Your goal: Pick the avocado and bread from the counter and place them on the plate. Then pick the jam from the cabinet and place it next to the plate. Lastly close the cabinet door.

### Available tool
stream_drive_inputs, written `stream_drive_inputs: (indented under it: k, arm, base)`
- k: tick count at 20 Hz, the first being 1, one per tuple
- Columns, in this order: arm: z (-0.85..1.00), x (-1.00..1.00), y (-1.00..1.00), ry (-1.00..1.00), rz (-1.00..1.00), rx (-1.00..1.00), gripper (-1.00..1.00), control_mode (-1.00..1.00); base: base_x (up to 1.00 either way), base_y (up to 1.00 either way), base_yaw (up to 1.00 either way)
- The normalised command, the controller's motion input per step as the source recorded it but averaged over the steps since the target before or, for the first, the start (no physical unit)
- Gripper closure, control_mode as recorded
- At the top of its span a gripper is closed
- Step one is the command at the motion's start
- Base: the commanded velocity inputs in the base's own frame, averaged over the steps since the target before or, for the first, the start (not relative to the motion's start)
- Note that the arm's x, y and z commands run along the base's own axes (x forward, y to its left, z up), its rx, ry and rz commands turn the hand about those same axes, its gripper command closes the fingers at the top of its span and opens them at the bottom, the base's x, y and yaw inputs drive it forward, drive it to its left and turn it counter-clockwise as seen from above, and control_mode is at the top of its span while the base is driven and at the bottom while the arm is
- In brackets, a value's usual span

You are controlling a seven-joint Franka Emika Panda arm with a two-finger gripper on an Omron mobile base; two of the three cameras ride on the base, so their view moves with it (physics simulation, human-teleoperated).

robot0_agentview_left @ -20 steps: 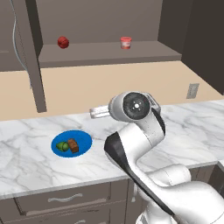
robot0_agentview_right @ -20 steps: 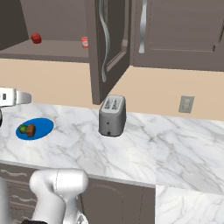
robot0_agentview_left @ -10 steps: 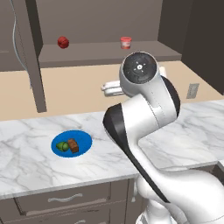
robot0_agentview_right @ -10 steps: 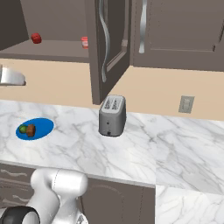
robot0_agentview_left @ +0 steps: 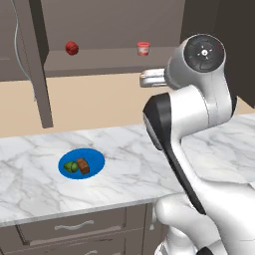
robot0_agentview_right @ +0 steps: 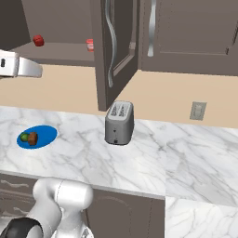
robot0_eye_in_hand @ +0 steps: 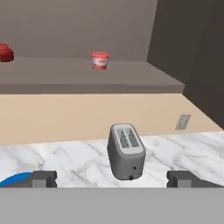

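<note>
Fingers point(robot0_eye_in_hand: 111, 179) spread wide, empty, apparently level with the jam point(robot0_eye_in_hand: 99, 60); avocado point(robot0_agentview_left: 72, 167) and bread point(robot0_agentview_left: 83, 166) lie on plate point(robot0_agentview_left: 97, 160).

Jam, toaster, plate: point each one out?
jam point(robot0_eye_in_hand: 99, 61), hand view, on the label band.
toaster point(robot0_agentview_right: 119, 123), right base view, on its front side.
plate point(robot0_agentview_left: 95, 159), left base view, on bare blue rim at the right.

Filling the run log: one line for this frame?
phase: heading for jam | gripper: open, empty | small dark green avocado, brown bread block: on blue plate | small red jam jar: on cabinet shelf | cabinet door: open
</note>
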Motion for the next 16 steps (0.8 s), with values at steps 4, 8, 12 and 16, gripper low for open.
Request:
stream_drive_inputs:
  k: [4, 8, 12, 16]
  arm:
    - [0.1, 0.44, -0.58, -0.17, 0.13, 0.15, -1.0, -1.0]
    - [0.23, 0.71, -0.28, 0.0, 0.11, 0.14, -1.0, -1.0]
    - [0.47, 0.87, -0.05, 0.03, 0.13, 0.07, -1.0, -1.0]
    - [0.34, 0.86, 0.0, 0.03, 0.14, 0.01, -1.0, -1.0]
  base:
    - [0.0, 0.0, 0.0]
    - [0.0, 0.0, 0.0]
    - [0.0, 0.0, 0.0]
    - [0.0, 0.0, 0.0]
